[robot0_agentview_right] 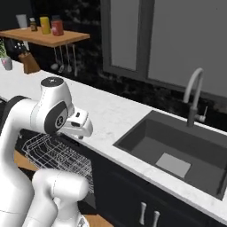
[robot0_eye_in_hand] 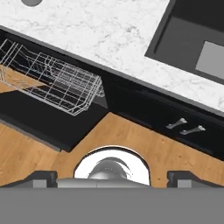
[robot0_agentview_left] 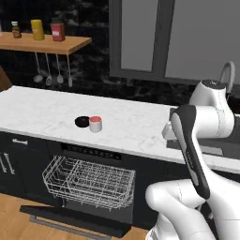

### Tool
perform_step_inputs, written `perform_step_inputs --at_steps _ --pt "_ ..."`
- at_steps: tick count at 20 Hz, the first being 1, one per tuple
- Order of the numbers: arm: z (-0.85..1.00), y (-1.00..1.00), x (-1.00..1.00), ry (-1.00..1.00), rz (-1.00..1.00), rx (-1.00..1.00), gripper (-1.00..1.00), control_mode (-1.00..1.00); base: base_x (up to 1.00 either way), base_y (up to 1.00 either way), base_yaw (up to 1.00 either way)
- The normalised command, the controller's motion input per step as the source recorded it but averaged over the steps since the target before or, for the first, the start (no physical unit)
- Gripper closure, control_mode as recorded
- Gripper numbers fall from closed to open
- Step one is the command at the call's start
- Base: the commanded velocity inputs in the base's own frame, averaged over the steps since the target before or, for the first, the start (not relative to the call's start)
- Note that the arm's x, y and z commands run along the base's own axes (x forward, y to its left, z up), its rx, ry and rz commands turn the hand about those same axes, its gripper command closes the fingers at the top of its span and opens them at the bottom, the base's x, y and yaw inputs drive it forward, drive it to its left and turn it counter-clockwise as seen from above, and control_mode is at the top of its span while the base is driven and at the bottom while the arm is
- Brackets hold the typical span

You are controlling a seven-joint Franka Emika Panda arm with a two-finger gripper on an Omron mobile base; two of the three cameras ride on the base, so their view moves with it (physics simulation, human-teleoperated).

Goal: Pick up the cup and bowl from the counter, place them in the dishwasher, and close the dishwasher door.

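Note:
The cup [robot0_agentview_left: 95, 124], grey-white with a red top, stands on the white marble counter [robot0_agentview_left: 42, 110] touching the all-black bowl [robot0_agentview_left: 82, 122] on its left. Below them the dishwasher [robot0_agentview_left: 91, 152] is open, its white wire rack [robot0_agentview_left: 89, 180] pulled out over the lowered dishwasher door [robot0_agentview_left: 75, 218]. My gripper [robot0_agentview_right: 82, 131] hangs over the counter's front edge, well to the right of the cup and bowl. In the hand view the gripper [robot0_eye_in_hand: 112, 178] is open, its fingertips [robot0_eye_in_hand: 42, 177] wide apart with nothing between them, looking down at the rack [robot0_eye_in_hand: 52, 83] and door [robot0_eye_in_hand: 43, 124].
A dark sink [robot0_agentview_right: 177, 153] with a curved faucet [robot0_agentview_right: 193, 95] lies in the counter to the right. A wooden shelf [robot0_agentview_left: 44, 43] with jars hangs at the back left, utensils below it. Black cabinet doors [robot0_eye_in_hand: 186, 129] sit under the sink, above a wooden floor [robot0_eye_in_hand: 131, 140].

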Motion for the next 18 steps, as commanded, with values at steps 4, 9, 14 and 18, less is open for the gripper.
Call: perform_step_inputs --at_steps 4,9,14,18 --pt "0.00 0.00 0.00 0.00 0.00 0.00 -1.00 1.00 0.07 -0.42 0.46" --pt "0.00 0.00 0.00 0.00 0.00 0.00 -1.00 1.00 0.11 -0.59 0.43" --pt "0.00 0.00 0.00 0.00 0.00 0.00 -1.00 1.00 0.22 -0.75 0.36" --pt "0.00 0.00 0.00 0.00 0.00 0.00 -1.00 1.00 0.32 -0.31 0.28"
